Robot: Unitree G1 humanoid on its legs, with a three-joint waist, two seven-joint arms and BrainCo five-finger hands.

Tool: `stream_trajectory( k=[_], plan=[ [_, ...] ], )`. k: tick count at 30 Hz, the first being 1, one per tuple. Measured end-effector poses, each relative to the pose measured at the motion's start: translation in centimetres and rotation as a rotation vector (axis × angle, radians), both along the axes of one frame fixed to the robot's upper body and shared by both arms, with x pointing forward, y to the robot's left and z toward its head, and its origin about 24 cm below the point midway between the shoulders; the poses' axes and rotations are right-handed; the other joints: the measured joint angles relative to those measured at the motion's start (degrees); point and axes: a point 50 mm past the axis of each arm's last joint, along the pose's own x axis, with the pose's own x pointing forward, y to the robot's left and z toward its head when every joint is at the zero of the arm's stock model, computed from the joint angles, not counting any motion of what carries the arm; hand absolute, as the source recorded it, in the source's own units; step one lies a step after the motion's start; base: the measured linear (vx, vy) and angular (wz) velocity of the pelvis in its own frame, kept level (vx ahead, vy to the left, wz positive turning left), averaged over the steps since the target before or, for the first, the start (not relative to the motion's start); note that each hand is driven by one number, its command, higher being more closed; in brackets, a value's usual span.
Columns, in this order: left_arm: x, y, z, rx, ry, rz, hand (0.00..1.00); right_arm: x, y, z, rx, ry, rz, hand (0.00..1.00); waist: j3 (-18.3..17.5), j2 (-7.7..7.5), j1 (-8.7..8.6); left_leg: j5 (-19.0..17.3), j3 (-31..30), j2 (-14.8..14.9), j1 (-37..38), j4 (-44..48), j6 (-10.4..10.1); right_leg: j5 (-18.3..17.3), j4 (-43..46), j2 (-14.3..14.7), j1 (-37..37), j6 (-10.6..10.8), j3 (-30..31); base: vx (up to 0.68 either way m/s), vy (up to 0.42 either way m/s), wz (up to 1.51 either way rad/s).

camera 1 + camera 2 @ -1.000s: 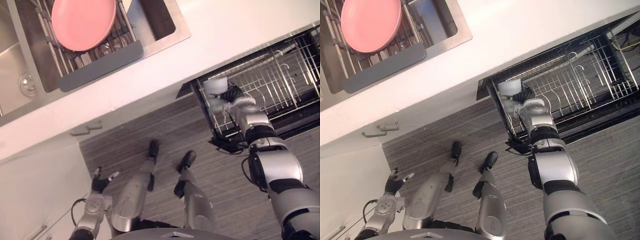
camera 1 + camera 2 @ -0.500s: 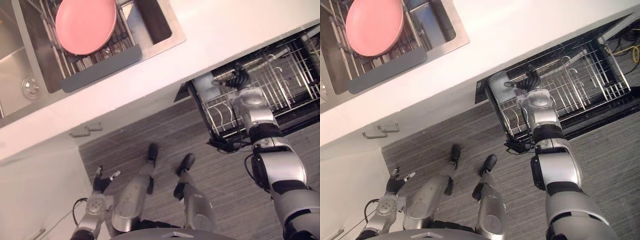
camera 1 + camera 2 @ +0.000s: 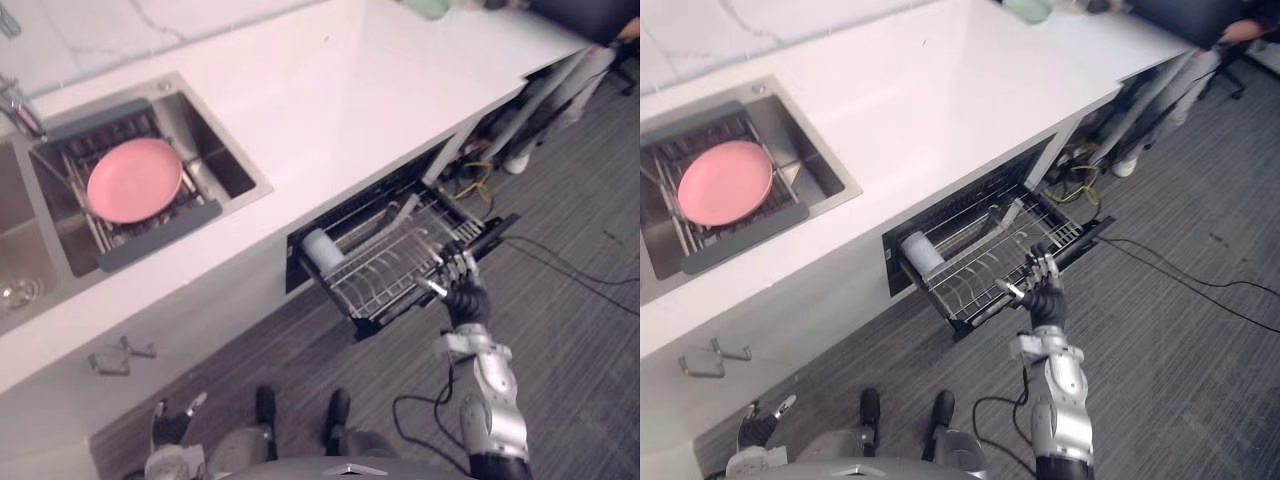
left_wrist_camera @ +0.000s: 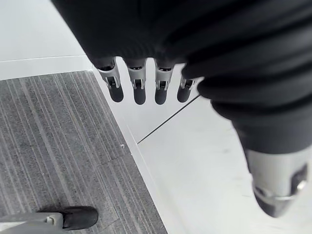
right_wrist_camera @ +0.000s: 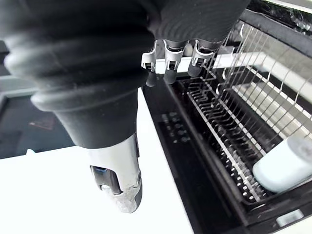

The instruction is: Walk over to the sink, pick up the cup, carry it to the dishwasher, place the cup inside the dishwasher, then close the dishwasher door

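The pale, cylindrical cup lies on its side in the silver wire rack of the black dishwasher, at the rack's end nearest the steel sink. Nothing holds it, and its lower side is hidden among the wires. The rack is pulled out from under the white countertop over the grey striped floor, so the dishwasher stands open. The right hand is at about the middle of the rack's outer front edge, well apart from the cup. Its fingers are straight and spread, and they grasp nothing. Their dark tips overlap the rack's edge in the head views, and I cannot tell whether they touch it. The left hand hangs low beside the white cabinet front under the sink end of the countertop. Its fingers are straight and it is empty. A round pink plate rests on a drying rack in the sink, which is cut off on one side. At the countertop's far end, a person's legs are partly hidden by the counter, and a pale green object is cut off, too little showing to identify.
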Motion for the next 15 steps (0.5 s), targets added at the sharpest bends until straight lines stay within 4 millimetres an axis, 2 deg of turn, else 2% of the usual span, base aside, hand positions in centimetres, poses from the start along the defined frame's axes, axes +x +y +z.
stream_trajectory(
  k=[2,5,7,9,11,12,13,14,15],
  plan=[
    [-0.8,0.0,-0.2,0.005,0.025,0.031,0.00,-0.2,0.6,0.4,0.007,-0.033,0.051,0.00,-0.7,0.11,-0.14,-0.3,0.1,0.1,1.0,0.0,0.0,-0.2,0.0,0.1,0.9,-0.1,0.3,0.01,-0.006,-0.10],
    [-2.6,0.0,-0.6,0.020,0.079,0.082,0.00,-0.4,1.6,2.3,-0.009,-0.135,0.152,0.00,-2.1,0.37,0.07,-0.3,-0.3,0.4,2.4,0.0,-0.3,-0.6,0.0,0.4,2.6,-0.2,-0.3,0.03,-0.012,0.10],
    [-3.7,0.0,-0.7,0.021,0.100,0.131,0.00,-0.6,1.9,3.4,-0.008,-0.202,0.185,0.00,-2.5,0.56,0.43,0.0,-2.9,0.2,3.0,0.0,-0.7,-1.1,0.0,0.4,4.3,0.2,-2.8,0.06,-0.015,0.52],
    [-4.3,0.1,-0.8,0.025,0.108,0.139,0.00,-0.5,1.9,3.7,-0.002,-0.225,0.186,0.00,-2.6,0.60,0.94,0.0,-4.7,0.1,2.8,0.0,-0.6,-1.6,0.0,0.2,5.5,0.4,-5.7,0.05,-0.004,0.80],
    [-5.0,0.0,-1.0,0.014,0.123,0.183,0.00,-0.5,1.4,3.9,-0.004,-0.234,0.164,0.00,-2.8,0.66,1.19,-2.3,1.8,0.8,2.7,0.0,0.6,-1.7,0.0,-0.8,6.8,0.3,-10.2,0.06,0.039,1.09],
    [-5.6,-0.3,-1.2,-0.003,0.136,0.219,0.00,-0.5,0.7,4.1,-0.006,-0.243,0.122,0.00,-3.2,0.66,1.00,-3.4,9.1,1.7,2.7,1.0,1.3,-1.9,0.0,-2.3,7.6,0.7,-13.5,0.09,0.104,1.17],
    [-5.8,-0.4,-1.4,-0.012,0.143,0.233,0.00,-0.6,0.1,4.3,-0.004,-0.248,0.092,0.00,-3.2,0.66,0.68,-4.2,12.9,2.7,2.2,3.0,1.5,-2.0,0.2,-3.0,8.1,1.0,-15.1,0.14,0.176,1.54],
    [-6.3,-1.0,-1.6,-0.032,0.163,0.238,0.00,-0.7,-1.1,4.6,-0.003,-0.262,0.044,0.00,-3.4,2.46,0.49,-4.7,19.5,5.2,1.2,8.0,1.5,-3.0,1.9,-3.8,9.0,2.0,-18.0,0.15,0.201,1.39],
    [-7.1,-1.5,-1.8,-0.046,0.187,0.244,0.00,-0.5,-1.8,4.8,0.003,-0.264,0.025,0.00,-3.3,3.56,0.64,-4.5,20.4,4.9,1.2,9.5,0.9,-3.8,3.8,-4.9,10.1,2.9,-19.7,0.13,0.197,1.18]
  ],
)
